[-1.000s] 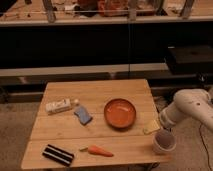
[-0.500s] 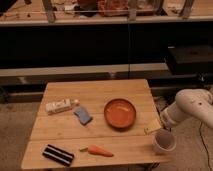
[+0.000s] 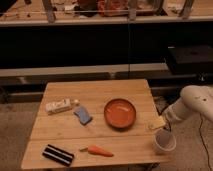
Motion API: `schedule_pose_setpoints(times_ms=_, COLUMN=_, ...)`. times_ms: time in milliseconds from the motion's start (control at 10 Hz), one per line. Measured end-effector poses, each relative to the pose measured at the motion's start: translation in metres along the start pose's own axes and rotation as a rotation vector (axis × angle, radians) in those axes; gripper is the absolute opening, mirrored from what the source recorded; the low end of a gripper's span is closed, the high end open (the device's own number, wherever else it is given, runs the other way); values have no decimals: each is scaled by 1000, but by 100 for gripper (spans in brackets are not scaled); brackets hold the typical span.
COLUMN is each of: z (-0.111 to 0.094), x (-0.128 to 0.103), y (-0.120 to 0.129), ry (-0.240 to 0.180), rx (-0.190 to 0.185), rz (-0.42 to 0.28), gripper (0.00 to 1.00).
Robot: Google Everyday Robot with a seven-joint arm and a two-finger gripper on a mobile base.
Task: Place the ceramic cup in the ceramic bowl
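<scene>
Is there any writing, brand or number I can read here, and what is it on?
None can be read.
white bottle, lying at the left of the table: any label is too blurred.
ceramic bowl, ceramic cup: no marks visible.
gripper, just above the cup by the table's right edge: no marks visible.

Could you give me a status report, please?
Pincer at table's right edge, just above ceramic cup. Ceramic bowl empty, to its left. Carrot clear of path.

No readable text anywhere, not even on the white bottle at middle left. The gripper [image 3: 164, 131] hangs lower right, just over the small white ceramic cup [image 3: 164, 142].
</scene>
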Motion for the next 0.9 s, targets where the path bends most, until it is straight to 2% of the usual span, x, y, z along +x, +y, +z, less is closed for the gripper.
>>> schedule_pose_setpoints(times_ms=200, z=-1, x=-8, y=18, ry=0, rx=13, rz=43, gripper=80)
schedule_pose_setpoints(times_ms=300, z=-3, x=-16, y=30, ry=4, rx=35, rz=98, gripper=80)
schedule_pose_setpoints(times_ms=400, z=-4, x=-21, y=35, ry=7, rx=41, rz=129, gripper=80)
schedule_pose_setpoints(times_ms=900, z=-4, x=-43, y=49, ry=15, rx=37, rz=199, gripper=80)
